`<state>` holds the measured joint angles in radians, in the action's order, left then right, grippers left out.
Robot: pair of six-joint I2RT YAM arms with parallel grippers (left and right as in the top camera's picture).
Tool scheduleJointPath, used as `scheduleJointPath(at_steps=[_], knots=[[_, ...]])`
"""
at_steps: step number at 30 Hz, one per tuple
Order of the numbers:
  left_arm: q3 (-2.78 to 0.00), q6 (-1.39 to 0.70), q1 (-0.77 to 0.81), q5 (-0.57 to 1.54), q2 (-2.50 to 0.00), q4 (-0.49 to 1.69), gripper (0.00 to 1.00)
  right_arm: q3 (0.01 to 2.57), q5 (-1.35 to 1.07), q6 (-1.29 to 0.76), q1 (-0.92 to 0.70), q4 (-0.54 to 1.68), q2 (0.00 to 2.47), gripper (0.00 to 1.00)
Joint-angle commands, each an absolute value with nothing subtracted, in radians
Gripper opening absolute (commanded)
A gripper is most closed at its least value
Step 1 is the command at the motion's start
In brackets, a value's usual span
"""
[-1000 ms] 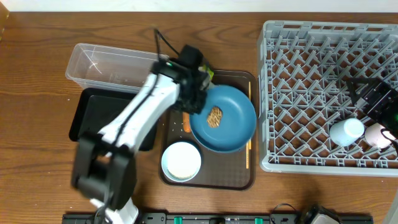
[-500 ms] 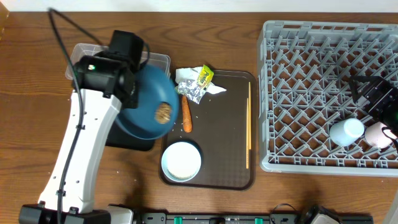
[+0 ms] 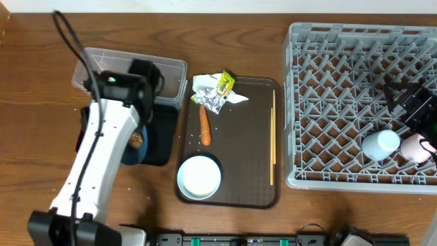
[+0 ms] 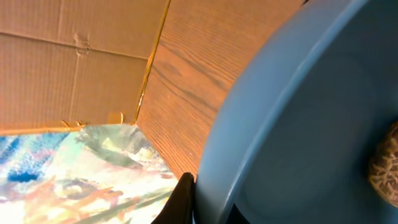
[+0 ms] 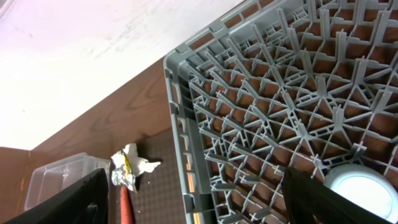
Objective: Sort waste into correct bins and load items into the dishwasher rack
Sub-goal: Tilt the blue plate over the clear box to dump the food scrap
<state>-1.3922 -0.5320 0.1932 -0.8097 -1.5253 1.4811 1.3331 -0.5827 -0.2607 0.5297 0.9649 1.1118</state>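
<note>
overhead: yellow-green packet [image 3: 224, 84], its dark print perhaps lettering, unreadable

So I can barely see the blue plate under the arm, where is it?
Overhead, left side: the dark-blue plate is tilted beneath the left arm, over the black tray and beside the clear tub.

The blue plate [image 4: 298, 118] fills the right side, and a brown food lump [image 4: 385, 165] rests on it at the frame's right edge. A dark gripper finger [image 4: 181, 200] meets its rim at the bottom. Beyond are a wood-grain surface [image 4: 199, 68], brown cardboard [image 4: 68, 62] and a blurred colourful patch [image 4: 74, 168].
</note>
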Motion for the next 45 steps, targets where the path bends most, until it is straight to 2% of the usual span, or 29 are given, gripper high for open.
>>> scheduleJointPath(at_steps=[1,7,11,15,22,25,27,31,37,39,42,45], knots=[[-1.351,-0.571,0.244,-0.868,-1.544,1.481,0.06,1.335,-0.579,-0.277,0.509,0.958,1.113,0.82],[-1.351,-0.447,0.292,-1.077,-1.554,1.483,0.06,1.335,-0.579,-0.277,0.509,0.963,1.113,0.82],[-1.353,-0.45,0.294,-1.048,-1.555,1.476,0.06,1.335,-0.579,-0.277,0.509,0.961,1.113,0.83],[-1.353,-0.448,0.295,-1.191,-1.555,1.476,0.06,1.335,-0.58,-0.277,0.509,0.952,1.113,0.83],[-1.353,-0.449,0.305,-1.214,-1.555,1.472,0.06,1.335,-0.58,-0.277,0.509,0.935,1.113,0.83],[-1.353,-0.418,0.313,-1.323,-1.555,1.372,0.06,1.335,-0.579,-0.297,0.509,0.918,1.113,0.83],[-1.353,-0.379,0.321,-1.275,-1.555,1.32,0.06,1.335,-0.58,-0.32,0.509,0.905,1.113,0.84],[-1.353,-0.378,0.327,-1.13,-1.555,1.35,0.06,1.335,-0.58,-0.326,0.509,0.917,1.113,0.84],[-1.36,-0.377,0.327,-1.176,-1.549,1.39,0.06,1.335,-0.584,-0.325,0.509,0.91,1.113,0.82],[-1.383,-0.377,0.327,-1.131,-1.535,1.39,0.06,1.335,-0.642,-0.286,0.509,0.908,1.113,0.82],[-1.462,-0.373,0.329,-0.957,-1.503,1.385,0.06,1.335,-0.762,-0.164,0.49,0.909,1.113,0.81],[-1.572,-0.305,0.329,-0.682,-1.463,1.344,0.06,1.335,-0.802,-0.14,0.439,0.908,1.113,0.8]])
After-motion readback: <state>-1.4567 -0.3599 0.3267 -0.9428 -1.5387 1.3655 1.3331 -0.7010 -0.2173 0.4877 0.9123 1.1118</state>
